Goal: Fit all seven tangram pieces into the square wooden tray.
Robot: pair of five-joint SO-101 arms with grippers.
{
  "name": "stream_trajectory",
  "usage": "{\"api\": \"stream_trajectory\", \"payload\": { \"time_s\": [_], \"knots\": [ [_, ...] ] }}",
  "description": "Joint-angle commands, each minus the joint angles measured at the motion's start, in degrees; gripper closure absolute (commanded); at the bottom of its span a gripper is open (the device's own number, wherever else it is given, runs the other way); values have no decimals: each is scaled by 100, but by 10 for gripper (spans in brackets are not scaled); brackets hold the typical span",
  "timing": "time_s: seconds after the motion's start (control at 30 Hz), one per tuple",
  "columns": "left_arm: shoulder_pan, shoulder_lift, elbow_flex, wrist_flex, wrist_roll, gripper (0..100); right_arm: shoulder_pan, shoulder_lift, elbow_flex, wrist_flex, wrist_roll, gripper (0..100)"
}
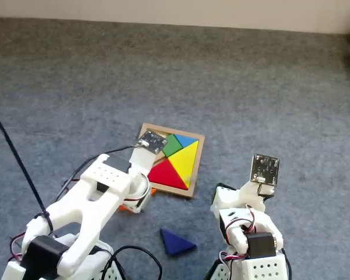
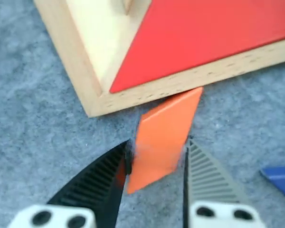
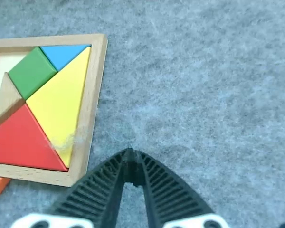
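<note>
Tray: the square wooden tray (image 1: pixel 198 163) lies just past the tips of the left fingers (image 2: pixel 102 180). Five pieces are seated in it: red triangle (image 2: pixel 213 33), yellow triangle (image 3: pixel 61 109), green square (image 3: pixel 32 71), light blue triangle (image 3: pixel 64 53) and plain wood triangle (image 3: pixel 7 102).
Gap: bare tray floor (image 2: pixel 104 33) shows at the corner nearest those fingers, probably the slot for what is left.
Orange piece: the orange piece (image 2: pixel 164 137) sits outside the tray, between the left fingers, with its far tip touching the rim.
Left fingers: they are closing on the orange piece's two long edges, a hold that looks meant to carry it over the rim.
Dark blue triangle: the dark blue triangle (image 1: pixel 176 242) lies on the grey surface (image 1: pixel 251 76), off to the side of the left fingers and apart from the tray, not yet placed.
Right fingers: the right fingers (image 3: pixel 109 185) are pressed together on nothing above bare surface, the tray off to one side. I'd guess they are parked out of the way.
</note>
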Motion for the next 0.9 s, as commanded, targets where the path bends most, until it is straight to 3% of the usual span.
{"api": "stream_trajectory", "payload": {
  "time_s": [0.0,0.17,0.3,0.47,0.6,0.87],
  "knots": [
    [-57,-75,-136,-44,-53,893,84,-48,787,57,62,994],
    [-48,-321,-453,149,-246,933,84,-48,787,57,62,994],
    [-4,-1376,-382,457,-237,935,84,-48,787,57,62,994],
    [207,-2818,224,431,-211,933,84,-48,787,57,62,994],
    [-4,-3073,435,185,-202,932,84,-48,787,57,62,994],
    [-101,-2448,382,141,211,758,84,-48,787,57,62,994]
  ]
}}
